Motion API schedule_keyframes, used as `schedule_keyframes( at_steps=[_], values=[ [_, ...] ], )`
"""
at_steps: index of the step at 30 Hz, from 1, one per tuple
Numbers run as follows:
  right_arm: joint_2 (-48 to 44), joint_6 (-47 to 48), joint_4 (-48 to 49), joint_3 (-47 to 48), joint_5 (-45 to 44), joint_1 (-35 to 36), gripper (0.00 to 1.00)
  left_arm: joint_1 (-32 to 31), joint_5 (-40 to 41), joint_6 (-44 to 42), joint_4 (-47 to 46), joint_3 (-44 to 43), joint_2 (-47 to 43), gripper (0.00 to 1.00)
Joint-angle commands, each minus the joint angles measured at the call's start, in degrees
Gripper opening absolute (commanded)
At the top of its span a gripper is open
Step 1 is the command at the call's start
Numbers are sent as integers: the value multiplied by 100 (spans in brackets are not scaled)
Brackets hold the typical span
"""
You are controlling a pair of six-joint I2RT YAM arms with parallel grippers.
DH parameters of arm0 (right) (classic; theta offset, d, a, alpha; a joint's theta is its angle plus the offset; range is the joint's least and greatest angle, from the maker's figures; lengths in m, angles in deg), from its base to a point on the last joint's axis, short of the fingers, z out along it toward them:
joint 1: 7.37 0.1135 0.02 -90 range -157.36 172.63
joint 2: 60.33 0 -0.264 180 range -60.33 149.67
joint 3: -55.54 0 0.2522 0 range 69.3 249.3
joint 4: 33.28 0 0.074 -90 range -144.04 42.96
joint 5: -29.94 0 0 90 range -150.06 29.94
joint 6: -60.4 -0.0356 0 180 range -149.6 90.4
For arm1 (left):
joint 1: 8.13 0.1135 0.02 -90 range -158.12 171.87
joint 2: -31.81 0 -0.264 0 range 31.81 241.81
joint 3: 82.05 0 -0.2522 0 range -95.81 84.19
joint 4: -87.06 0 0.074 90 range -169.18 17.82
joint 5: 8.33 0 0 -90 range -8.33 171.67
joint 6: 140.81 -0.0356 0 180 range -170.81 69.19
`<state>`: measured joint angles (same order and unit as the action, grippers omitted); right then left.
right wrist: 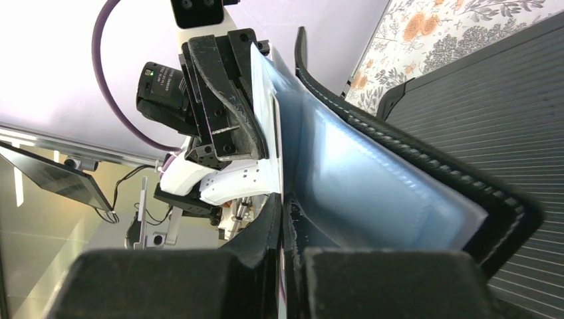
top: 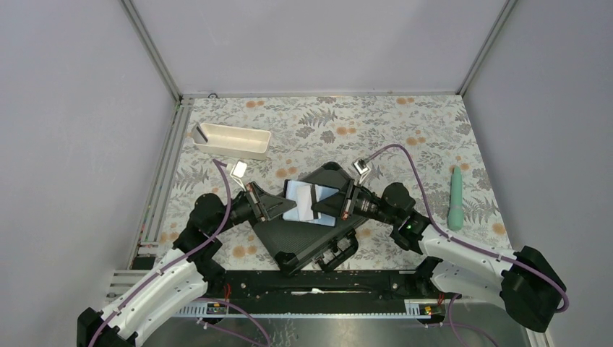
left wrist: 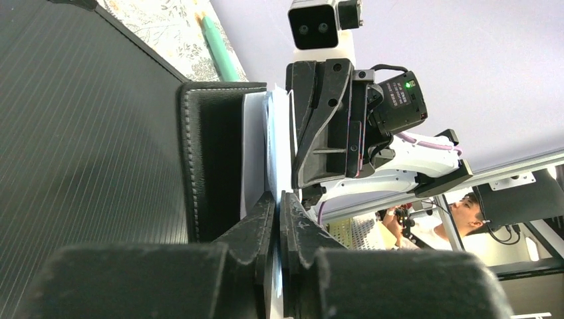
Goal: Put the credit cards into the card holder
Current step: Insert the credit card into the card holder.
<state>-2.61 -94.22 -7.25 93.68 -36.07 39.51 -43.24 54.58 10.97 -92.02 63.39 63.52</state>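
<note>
1. Left gripper [top: 283,207] and right gripper [top: 334,205]: clamped shut on opposite leaves of the card holder [top: 304,196].
2. Held spread over the black case [top: 303,242], mid-desk, likely to bare its pockets.

Left gripper [left wrist: 278,199], foreground: jaws pinched on a thin pale leaf of the unfolded card holder [left wrist: 206,153], whose black stitched cover stands on edge beside the ribbed black hard case [left wrist: 80,146]. The right gripper [left wrist: 294,139] meets the pale leaves from the opposite side, touching them. Beyond the case's far corner are the floral table cover [left wrist: 166,26] and a green pen-like object [left wrist: 223,50].
</note>
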Motion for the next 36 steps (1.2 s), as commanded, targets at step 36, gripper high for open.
schedule_keyframes(
  at_steps=[36],
  values=[
    [769, -276, 398, 518, -1446, 557, 0, -31, -50, 279, -1093, 155, -191, 17]
  ],
)
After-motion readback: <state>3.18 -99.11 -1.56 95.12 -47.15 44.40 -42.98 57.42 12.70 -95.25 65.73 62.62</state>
